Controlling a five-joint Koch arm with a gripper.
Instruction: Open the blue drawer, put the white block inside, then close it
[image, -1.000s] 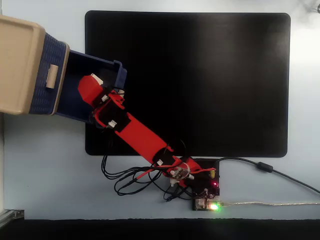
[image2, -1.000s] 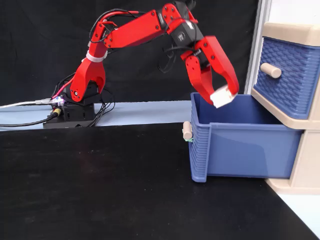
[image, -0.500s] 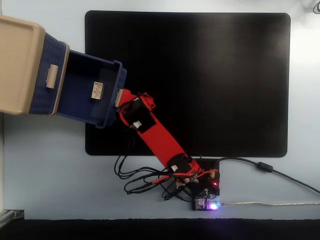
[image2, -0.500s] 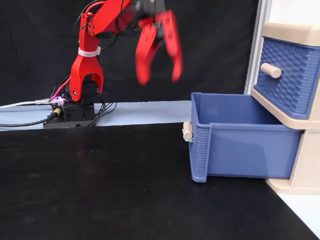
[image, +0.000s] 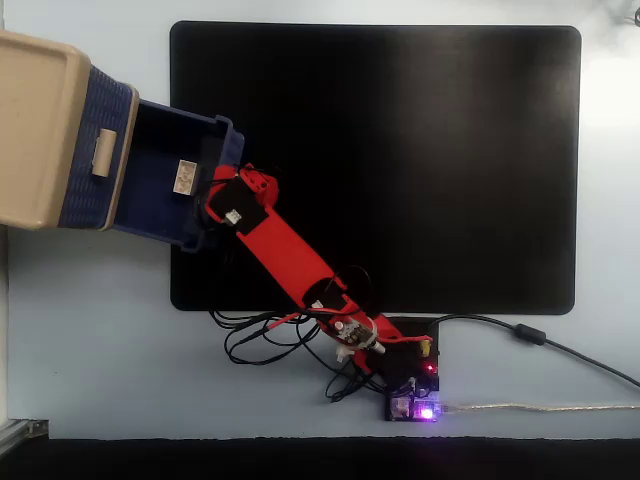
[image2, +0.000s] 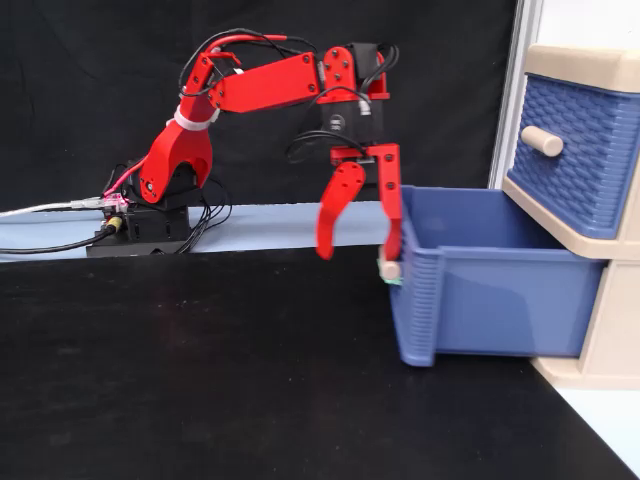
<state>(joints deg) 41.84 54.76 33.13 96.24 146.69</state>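
The blue drawer (image: 156, 146) (image2: 500, 290) stands pulled out of the beige cabinet (image: 35, 120) (image2: 610, 330). The white block (image: 185, 177) lies on the drawer's floor; the drawer wall hides it in the side-on fixed view. My red gripper (image2: 358, 252) is open and hangs at the drawer's front. One finger (image2: 390, 215) touches the front panel just above the beige handle (image2: 390, 269); the other finger (image2: 332, 215) is out over the mat. From above, the wrist (image: 235, 205) covers the drawer's front wall and the jaws.
The upper blue drawer (image: 95, 150) (image2: 580, 150) is closed. A black mat (image: 400, 150) (image2: 200, 370) covers the table. The arm's base, controller board (image: 415, 385) (image2: 140, 225) and loose cables (image: 260, 345) sit at the mat's edge.
The gripper let the white block go into the drawer, swung up and away, then came down open against the drawer's front. The drawer front has shifted slightly toward the cabinet.
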